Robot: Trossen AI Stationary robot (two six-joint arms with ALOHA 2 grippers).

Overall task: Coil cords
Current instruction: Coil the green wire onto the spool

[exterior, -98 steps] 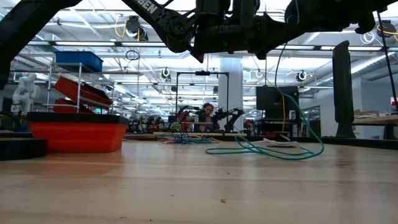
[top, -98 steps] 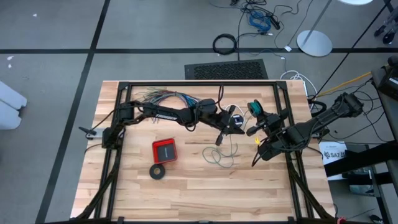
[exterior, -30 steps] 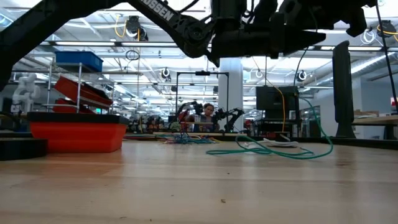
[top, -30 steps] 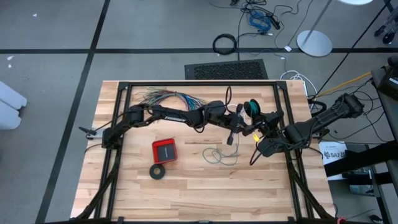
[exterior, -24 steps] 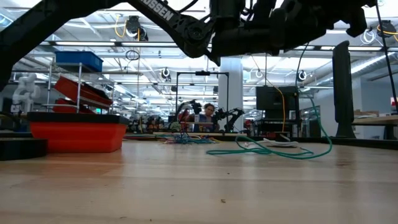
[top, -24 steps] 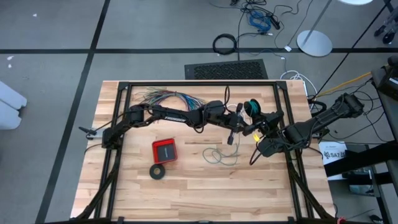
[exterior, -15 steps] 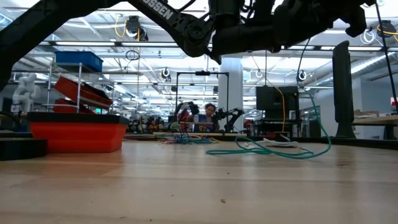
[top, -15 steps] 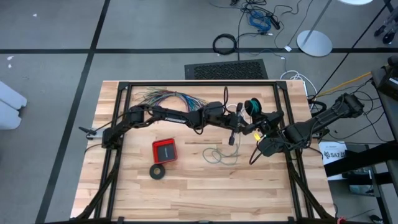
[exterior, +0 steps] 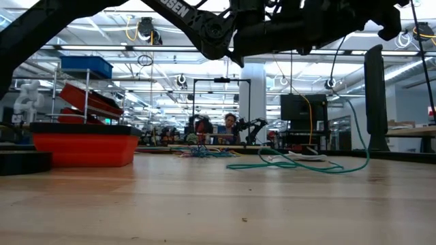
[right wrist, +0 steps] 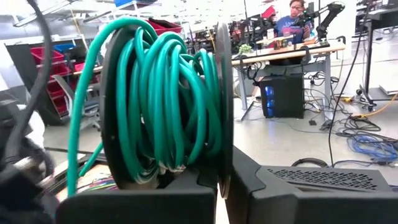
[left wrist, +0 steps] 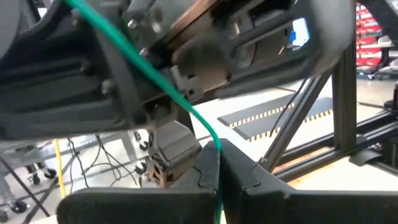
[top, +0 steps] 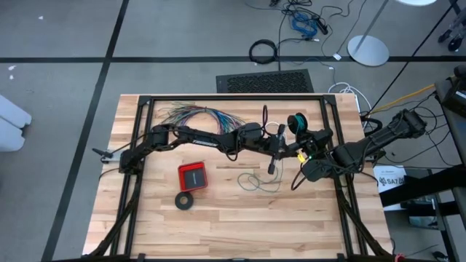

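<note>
A teal-green wire is partly wound on a black spool [right wrist: 165, 99], which also shows in the high view as the spool [top: 295, 124], up over the table's far right. My right gripper [top: 299, 135] is shut on that spool. Just left of it my left gripper [top: 282, 145] is shut on the wire's free strand [left wrist: 149, 81]. The rest of the wire lies as a loose loop [top: 255, 180] on the table, with one strand [exterior: 366, 136] rising from it. My left gripper pinches a single strand of the teal wire [left wrist: 214, 142] between its two fingertips, held level above the table. From the fingers the strand runs straight up toward the right arm. My right gripper pinches the spool's black flange [right wrist: 222, 168] at its rim between its two fingers, held level and pointing at the table's far side. The spool stands on edge above the fingers, clear of the table.
A red box [top: 193, 175] and a black tape ring [top: 184, 201] lie left of the loose loop. A fan of many-coloured wires [top: 196, 113] lies at the far left. The black frame's post [left wrist: 339, 106] stands close by on the right.
The wire strand rising from the table has swung a little toward the table's right edge. The loops on the table stay where they were. Both grippers stay shut.
</note>
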